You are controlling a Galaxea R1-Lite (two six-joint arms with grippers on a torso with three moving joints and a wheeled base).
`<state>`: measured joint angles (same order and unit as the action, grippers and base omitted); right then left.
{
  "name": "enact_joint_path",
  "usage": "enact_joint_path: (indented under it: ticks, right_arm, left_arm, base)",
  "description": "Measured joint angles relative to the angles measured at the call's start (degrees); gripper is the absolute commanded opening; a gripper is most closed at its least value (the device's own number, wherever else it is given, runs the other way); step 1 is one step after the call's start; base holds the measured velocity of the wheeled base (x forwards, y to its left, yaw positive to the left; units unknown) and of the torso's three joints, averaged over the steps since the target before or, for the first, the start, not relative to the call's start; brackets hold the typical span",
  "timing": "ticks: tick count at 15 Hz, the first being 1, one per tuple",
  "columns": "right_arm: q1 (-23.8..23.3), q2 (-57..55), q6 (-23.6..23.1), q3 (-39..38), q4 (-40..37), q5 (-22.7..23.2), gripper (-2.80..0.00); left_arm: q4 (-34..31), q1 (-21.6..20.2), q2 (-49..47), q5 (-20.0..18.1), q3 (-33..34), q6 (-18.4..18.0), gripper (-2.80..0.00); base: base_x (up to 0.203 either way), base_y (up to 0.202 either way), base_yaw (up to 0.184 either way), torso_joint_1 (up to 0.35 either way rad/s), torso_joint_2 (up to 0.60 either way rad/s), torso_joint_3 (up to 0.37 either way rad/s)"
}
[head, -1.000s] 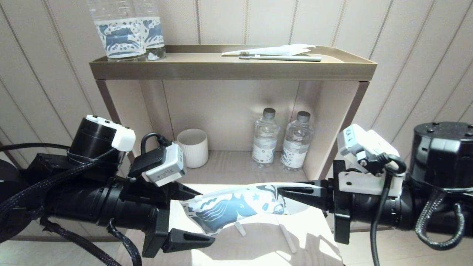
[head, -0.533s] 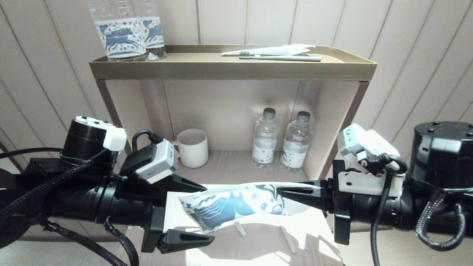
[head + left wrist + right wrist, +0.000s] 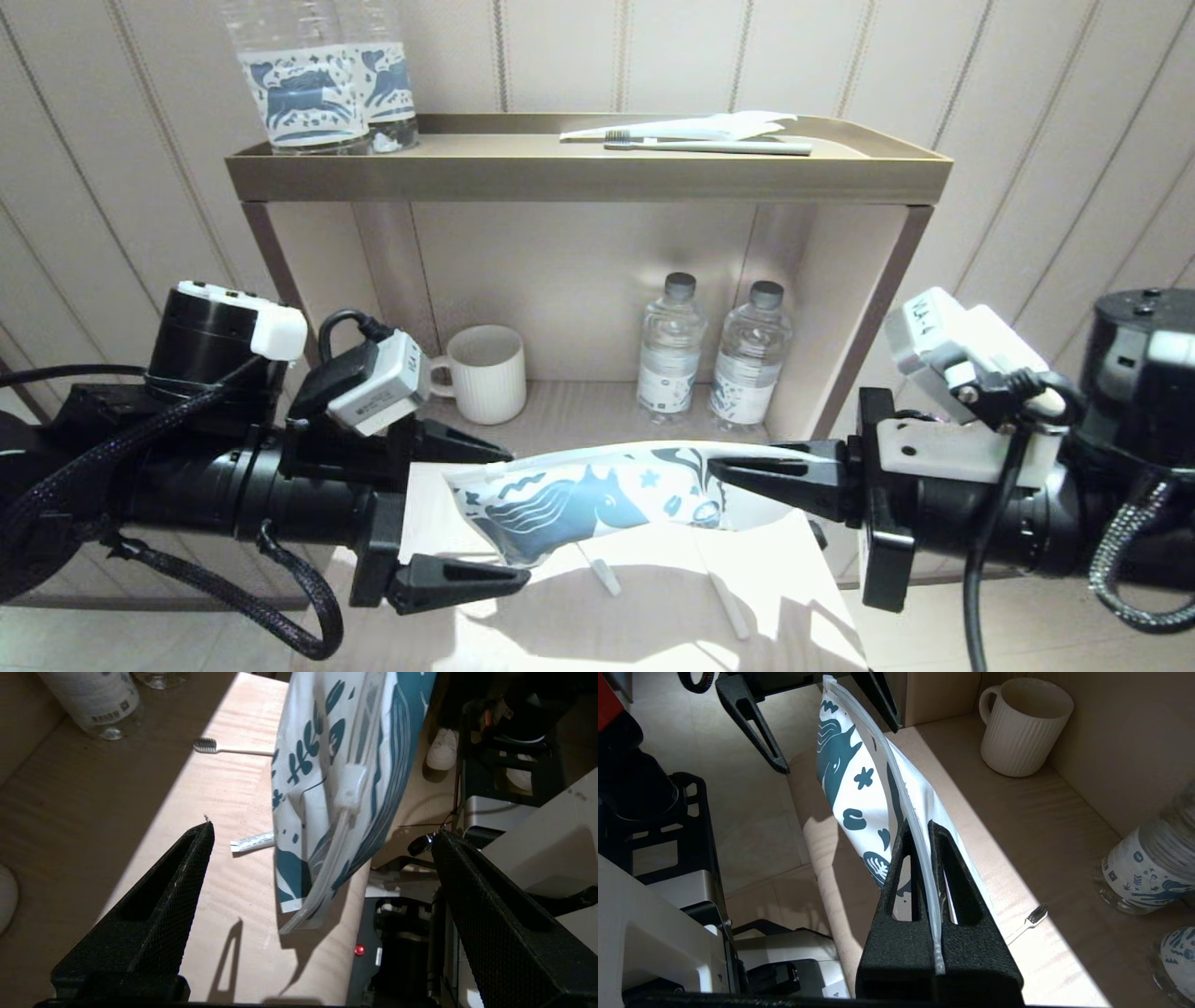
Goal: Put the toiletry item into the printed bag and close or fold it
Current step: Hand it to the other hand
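Whitish plastic printed with a blue-grey horse hangs in the air between my two arms: the printed bag (image 3: 597, 499) is pinched at its zip edge by the fingers of my right gripper (image 3: 724, 471), closed tight on the strip, while my left gripper (image 3: 485, 513) stands just off the bag's free end with its fingers spread wide, touching nothing. The right wrist view shows the zip line running straight into my closed fingers (image 3: 920, 868), and it looks sealed there, though I cannot tell whether it is shut along its whole length. Through the plastic in the left wrist view I make out a pale stick-like shape, which may be a toiletry item already inside, but I cannot be sure; a toothbrush (image 3: 229, 749) and a small tube (image 3: 252, 842) lie on the desk (image 3: 653, 616) beneath. I judge the packing perhaps done and the closing or folding unfinished. Room is tight behind: the shelf unit's back recess holds a white mug (image 3: 485, 373) and two bottles (image 3: 714, 355). The desk's near edge is close below the bag, with open floor beyond my left fingers.
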<state>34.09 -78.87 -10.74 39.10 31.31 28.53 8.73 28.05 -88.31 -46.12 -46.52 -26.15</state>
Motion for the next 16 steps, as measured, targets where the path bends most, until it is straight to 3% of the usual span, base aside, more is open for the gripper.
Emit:
enact_joint_path:
  ticks: [16]
  right_arm:
    - [1.71,1.84,-0.09,-0.05,-1.21,0.02,-2.80]
  left_arm:
    - [-0.36,-0.46,-0.68,-1.18,-0.50,-0.06,0.00]
  base:
    - [0.000,0.000,0.000,0.000,0.00,0.000]
